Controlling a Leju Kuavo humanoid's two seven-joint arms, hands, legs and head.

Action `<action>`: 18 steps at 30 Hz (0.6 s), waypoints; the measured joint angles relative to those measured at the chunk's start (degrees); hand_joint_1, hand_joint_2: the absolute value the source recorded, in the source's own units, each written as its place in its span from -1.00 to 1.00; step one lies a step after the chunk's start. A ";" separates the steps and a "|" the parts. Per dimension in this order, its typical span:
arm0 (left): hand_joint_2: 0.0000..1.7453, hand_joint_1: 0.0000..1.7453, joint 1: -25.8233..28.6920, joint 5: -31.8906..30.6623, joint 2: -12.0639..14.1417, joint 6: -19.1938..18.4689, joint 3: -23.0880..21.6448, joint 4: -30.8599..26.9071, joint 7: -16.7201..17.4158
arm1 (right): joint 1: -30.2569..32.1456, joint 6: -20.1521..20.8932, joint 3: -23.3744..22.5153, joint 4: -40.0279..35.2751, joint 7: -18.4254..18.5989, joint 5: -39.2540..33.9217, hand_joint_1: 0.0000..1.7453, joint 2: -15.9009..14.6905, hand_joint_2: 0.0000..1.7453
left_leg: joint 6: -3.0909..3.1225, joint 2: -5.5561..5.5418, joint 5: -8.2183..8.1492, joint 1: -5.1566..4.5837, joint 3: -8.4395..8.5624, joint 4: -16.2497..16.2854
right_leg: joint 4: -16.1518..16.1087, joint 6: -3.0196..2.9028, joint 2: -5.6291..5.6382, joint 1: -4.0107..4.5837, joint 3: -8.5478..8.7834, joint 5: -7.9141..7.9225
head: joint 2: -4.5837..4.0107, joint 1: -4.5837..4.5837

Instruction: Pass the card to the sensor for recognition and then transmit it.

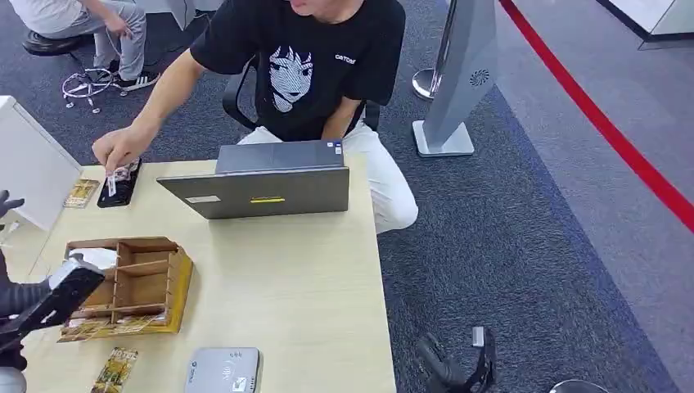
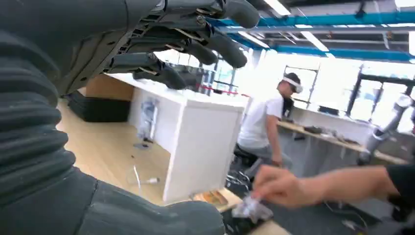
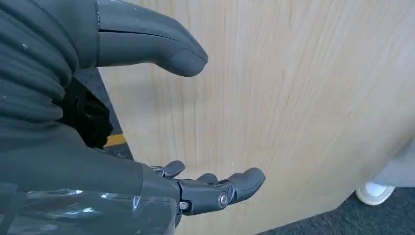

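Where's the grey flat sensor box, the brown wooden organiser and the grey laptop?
grey flat sensor box (image 1: 223,368), head view, middle of its top.
brown wooden organiser (image 1: 183,282), head view, its right side wall.
grey laptop (image 1: 258,191), head view, back of its lid.

My left arm comes in at the lower left of the head view, its dark forearm (image 1: 49,303) angled up across the frame edge. In the left wrist view, my left hand (image 2: 161,44), grey ribbed cover with dark fingers (image 2: 230,49), holds nothing; the fingers are spread apart and lightly curved, the thick grey thumb (image 2: 147,215) well apart from them. In the right wrist view, my right hand (image 3: 147,127) is also holding nothing: the grey thumb (image 3: 151,44) juts out straight, and the darker fingers (image 3: 220,188) extend loosely, well apart from the thumb.
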 joint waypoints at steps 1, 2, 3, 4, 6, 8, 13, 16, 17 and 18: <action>1.00 -1.00 1.30 -0.18 -0.15 -0.67 -0.64 -1.04 -0.40 | 0.17 0.00 -0.02 -0.02 -0.04 -0.07 -1.00 -0.02 1.00 | 0.00 0.00 -0.01 0.00 0.00 0.00 | -0.01 0.00 0.00 0.00 0.00 0.00 | 0.00 0.02; 1.00 -1.00 2.58 -0.90 -0.26 -1.19 -1.65 -2.26 -0.62 | 0.35 0.00 -0.09 -0.07 -0.13 -0.20 -1.00 -0.02 1.00 | 0.00 0.01 -0.02 0.00 -0.01 0.00 | -0.01 0.01 0.00 0.00 -0.01 -0.01 | 0.00 0.02; 1.00 -1.00 3.67 -1.93 -0.35 -1.71 -2.63 -3.20 -0.79 | 0.54 0.02 -0.18 -0.18 -0.15 -0.31 -1.00 -0.04 1.00 | 0.00 0.00 -0.02 0.00 -0.01 0.00 | -0.01 0.02 -0.01 0.00 0.00 -0.02 | 0.00 0.02; 1.00 -1.00 4.60 -3.07 -0.33 -2.46 -3.70 -4.08 -0.90 | 0.63 0.04 -0.26 -0.24 -0.20 -0.42 -1.00 -0.04 1.00 | 0.00 0.00 -0.02 0.00 -0.01 0.00 | -0.02 0.03 -0.01 0.00 0.00 -0.02 | 0.00 0.02; 1.00 -1.00 4.60 -3.07 -0.33 -2.46 -3.70 -4.08 -0.90 | 0.63 0.04 -0.26 -0.24 -0.20 -0.42 -1.00 -0.04 1.00 | 0.00 0.00 -0.02 0.00 -0.01 0.00 | -0.02 0.03 -0.01 0.00 0.00 -0.02 | 0.00 0.02; 1.00 -1.00 4.60 -3.07 -0.33 -2.46 -3.70 -4.08 -0.90 | 0.63 0.04 -0.26 -0.24 -0.20 -0.42 -1.00 -0.04 1.00 | 0.00 0.00 -0.02 0.00 -0.01 0.00 | -0.02 0.03 -0.01 0.00 0.00 -0.02 | 0.00 0.02; 1.00 -1.00 6.81 -6.35 1.15 -7.15 -9.66 -6.61 0.41 | 0.81 0.04 -0.50 -0.81 -0.68 -0.20 -1.00 -0.04 1.00 | 0.00 -0.01 -0.02 0.00 -0.02 0.00 | -0.02 0.03 -0.03 0.00 0.00 -0.01 | 0.00 0.02; 1.00 -1.00 9.03 -14.62 6.65 -11.46 -17.99 -7.48 5.15 | 0.84 0.02 -0.87 -1.64 -0.50 0.92 -1.00 -0.04 1.00 | 0.00 -0.01 -0.01 0.01 -0.01 -0.01 | 0.00 0.00 -0.02 0.01 0.00 0.00 | 0.00 0.02; 1.00 -1.00 9.12 -15.34 7.27 -11.59 -18.60 -7.48 5.85 | 0.84 0.00 -0.87 -1.77 -0.46 1.11 -1.00 -0.04 1.00 | 0.00 -0.01 -0.01 0.01 -0.01 -0.01 | 0.00 0.00 -0.02 0.01 0.00 0.00 | 0.00 0.02; 1.00 -1.00 9.15 -16.26 7.78 -11.59 -19.04 -7.48 6.72 | 0.82 0.00 -0.87 -1.92 -0.22 1.27 -1.00 -0.04 1.00 | 0.00 -0.01 -0.01 0.01 -0.01 -0.01 | 0.00 0.00 -0.02 0.01 0.00 0.00 | 0.00 0.02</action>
